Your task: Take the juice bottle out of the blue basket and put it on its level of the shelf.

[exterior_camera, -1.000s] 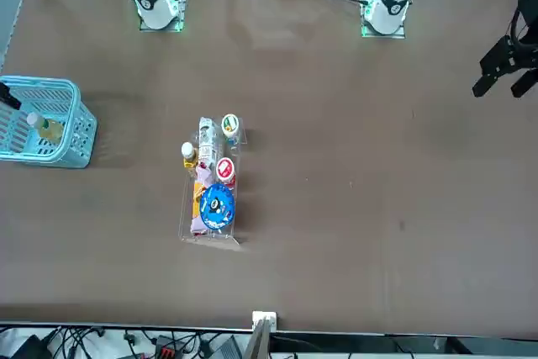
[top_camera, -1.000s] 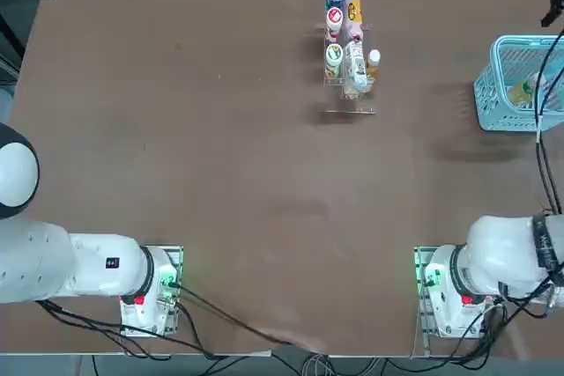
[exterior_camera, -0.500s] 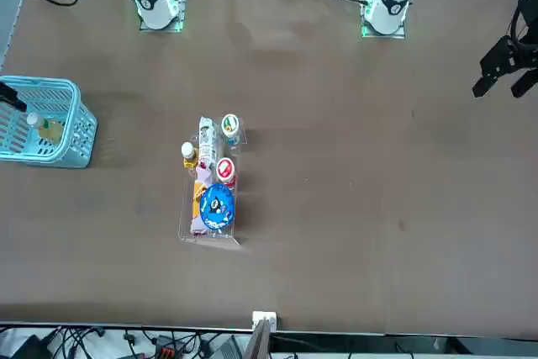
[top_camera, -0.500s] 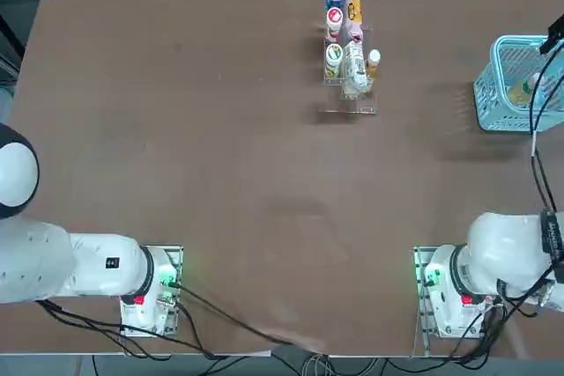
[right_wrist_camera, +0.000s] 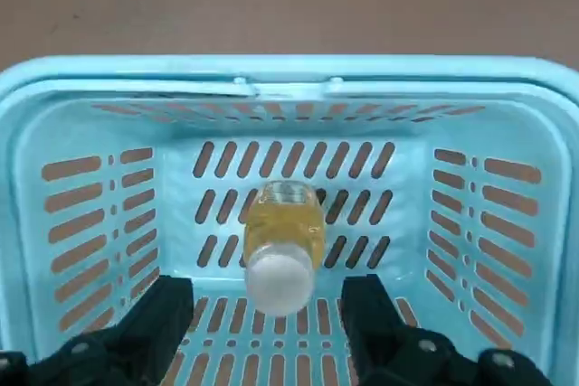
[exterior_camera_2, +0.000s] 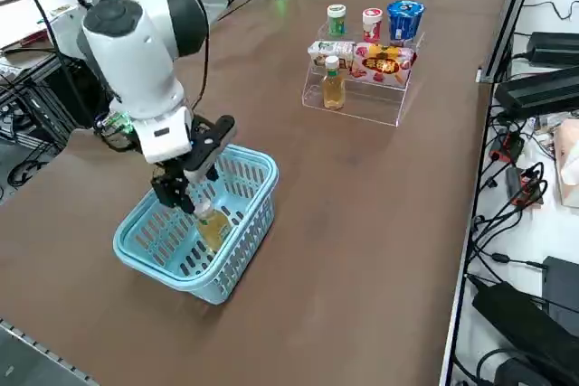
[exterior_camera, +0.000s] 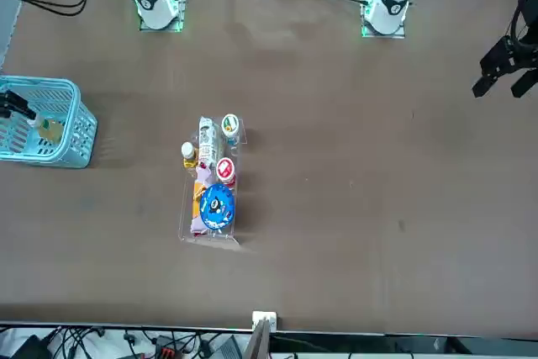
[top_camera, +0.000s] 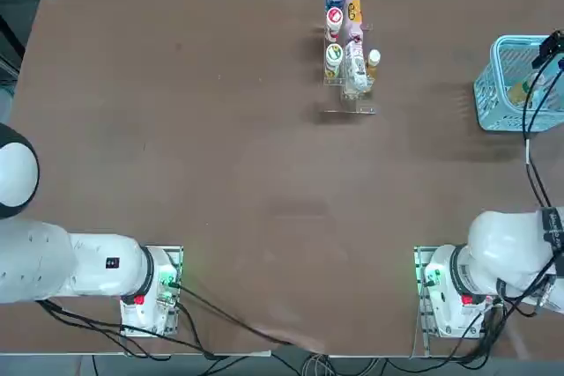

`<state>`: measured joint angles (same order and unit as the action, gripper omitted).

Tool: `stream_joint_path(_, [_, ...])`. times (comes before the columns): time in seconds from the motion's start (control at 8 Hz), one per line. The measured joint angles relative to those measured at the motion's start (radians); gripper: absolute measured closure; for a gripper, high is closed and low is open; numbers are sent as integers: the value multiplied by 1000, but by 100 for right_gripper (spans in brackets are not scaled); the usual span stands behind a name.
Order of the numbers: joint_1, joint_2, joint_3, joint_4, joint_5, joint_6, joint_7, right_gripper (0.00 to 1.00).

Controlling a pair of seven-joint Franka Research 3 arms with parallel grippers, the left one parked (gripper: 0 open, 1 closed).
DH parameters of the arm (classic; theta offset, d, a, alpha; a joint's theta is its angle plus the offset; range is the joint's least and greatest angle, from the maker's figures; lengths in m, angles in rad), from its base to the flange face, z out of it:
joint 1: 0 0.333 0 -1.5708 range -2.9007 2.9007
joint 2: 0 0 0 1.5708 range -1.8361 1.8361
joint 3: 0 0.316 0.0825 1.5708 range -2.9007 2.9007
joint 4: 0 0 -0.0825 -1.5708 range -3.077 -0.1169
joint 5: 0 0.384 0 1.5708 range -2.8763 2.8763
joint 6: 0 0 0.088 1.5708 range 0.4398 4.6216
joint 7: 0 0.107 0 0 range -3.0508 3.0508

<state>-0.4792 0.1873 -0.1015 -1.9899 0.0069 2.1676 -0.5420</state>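
The juice bottle (right_wrist_camera: 282,241), slim with a white cap and amber liquid, stands inside the blue basket (right_wrist_camera: 280,70) at the table's right edge. It also shows in the side view (exterior_camera_2: 211,225), the top view (top_camera: 522,92) and the front view (exterior_camera: 48,129). My right gripper (right_wrist_camera: 269,294) hangs open just over the bottle's cap, with one finger on each side and touching nothing. It sits at the basket's rim height in the side view (exterior_camera_2: 185,192). The shelf (exterior_camera_2: 362,101) of clear plastic stands at mid-table, far from the basket (top_camera: 493,85).
The shelf (top_camera: 351,101) holds a blue can (exterior_camera_2: 404,20), two small capped bottles, snack packs and another juice bottle (exterior_camera_2: 333,83) on its lowest step. Bare brown table lies between basket (exterior_camera_2: 226,268) and shelf. Cables and boxes lie beyond the table's edge.
My right gripper has come in over the basket and dropped towards the bottle's cap, staying open. The bottle and basket have not moved.
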Motion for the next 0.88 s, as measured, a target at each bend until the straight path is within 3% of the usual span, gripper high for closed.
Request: stream_joint_path(0.88, [-22, 41, 0, -47, 2, 96, -5, 0])
